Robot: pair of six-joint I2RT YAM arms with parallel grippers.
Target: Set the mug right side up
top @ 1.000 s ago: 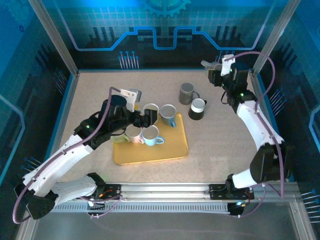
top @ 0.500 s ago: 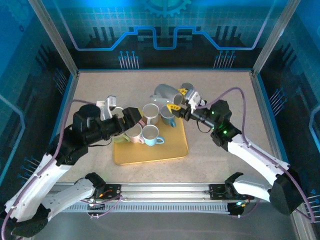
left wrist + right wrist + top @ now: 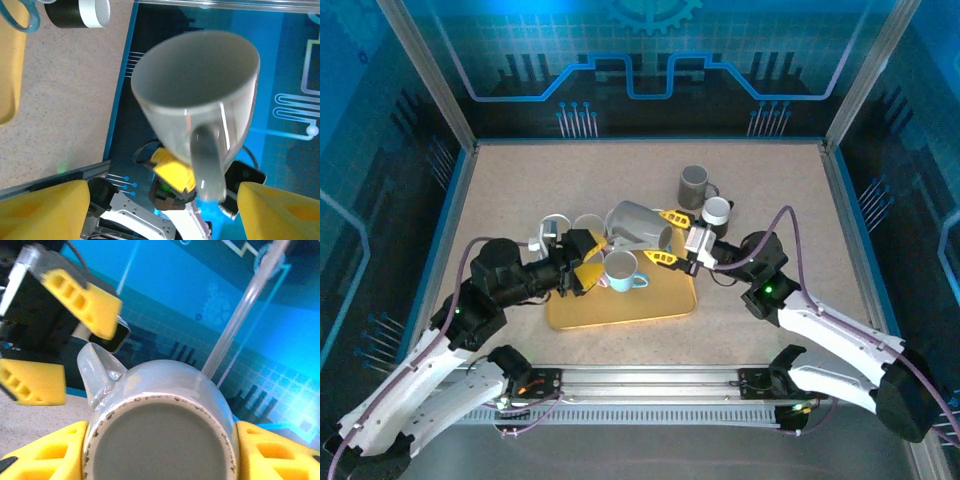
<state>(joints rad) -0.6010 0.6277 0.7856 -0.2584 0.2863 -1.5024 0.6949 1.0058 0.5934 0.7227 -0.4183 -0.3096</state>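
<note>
Now my right gripper (image 3: 666,237) has swung the grey mug (image 3: 638,225) in above the tray (image 3: 650,300), clamped at its base and lying sideways, while my left gripper (image 3: 588,262), fingers spread and empty, faces its mouth, probably for a handover.

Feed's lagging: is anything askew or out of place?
The grey mug hangs sideways in the air, gripped near its base by the right pincer, with its mouth facing the open left pincer. No spill seen.

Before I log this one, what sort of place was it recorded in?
Probably a lab robot test cell: a metal-framed enclosure with blue printed panels, a speckled tabletop, and the right end effector holding a grey mug near a yellow tray.
</note>
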